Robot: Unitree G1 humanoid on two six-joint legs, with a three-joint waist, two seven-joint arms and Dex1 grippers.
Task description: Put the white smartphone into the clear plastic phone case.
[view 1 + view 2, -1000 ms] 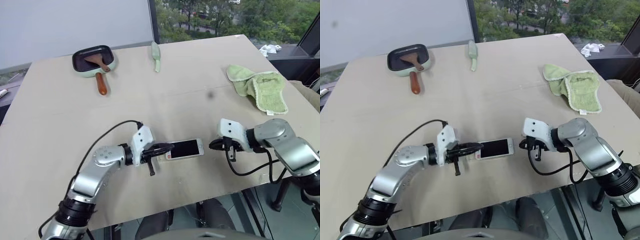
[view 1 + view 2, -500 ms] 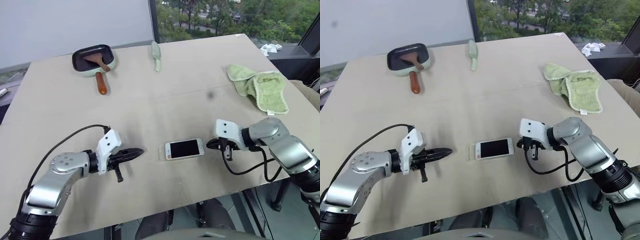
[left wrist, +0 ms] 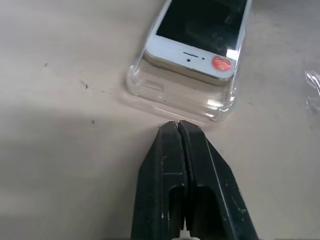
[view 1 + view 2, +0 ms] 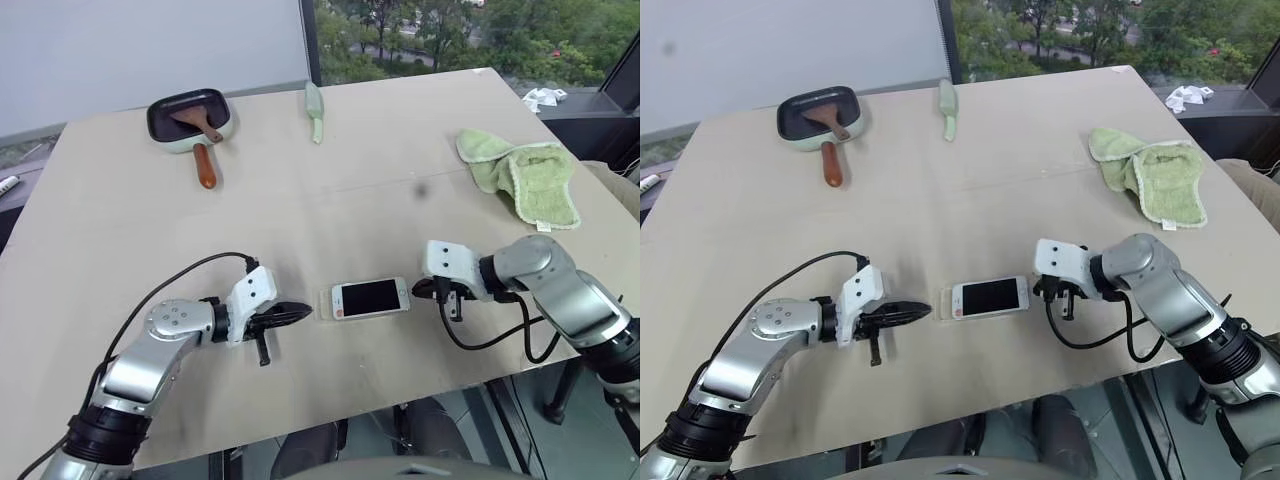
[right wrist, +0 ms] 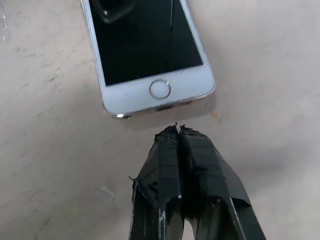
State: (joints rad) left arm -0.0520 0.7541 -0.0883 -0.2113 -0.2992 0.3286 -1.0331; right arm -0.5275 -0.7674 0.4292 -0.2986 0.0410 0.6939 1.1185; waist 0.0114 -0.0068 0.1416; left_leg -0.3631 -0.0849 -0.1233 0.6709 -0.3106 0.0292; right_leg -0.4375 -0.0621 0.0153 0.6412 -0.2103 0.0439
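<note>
The white smartphone (image 4: pixel 370 298) lies screen up near the table's front edge, partly in the clear plastic phone case (image 3: pixel 180 100). The case's empty end sticks out past the phone's speaker end, and that end of the phone rides above the case's floor. My left gripper (image 4: pixel 305 314) is shut with nothing in it, its tip just short of the case's rim (image 4: pixel 326 304). From the other side, my right gripper (image 5: pixel 177 127) is shut and empty, its tip just short of the phone's home-button end (image 5: pixel 160 90).
A dark pan with a brown-handled tool (image 4: pixel 190 118) stands at the back left. A pale green utensil (image 4: pixel 314 110) lies at the back middle and a green cloth (image 4: pixel 525 175) at the right. The table's front edge (image 4: pixel 400 395) runs close behind both grippers.
My left gripper, which was touching the phone's left end, drew back to the left and has come partway back. The case's end now shows. The right gripper has hardly moved.
</note>
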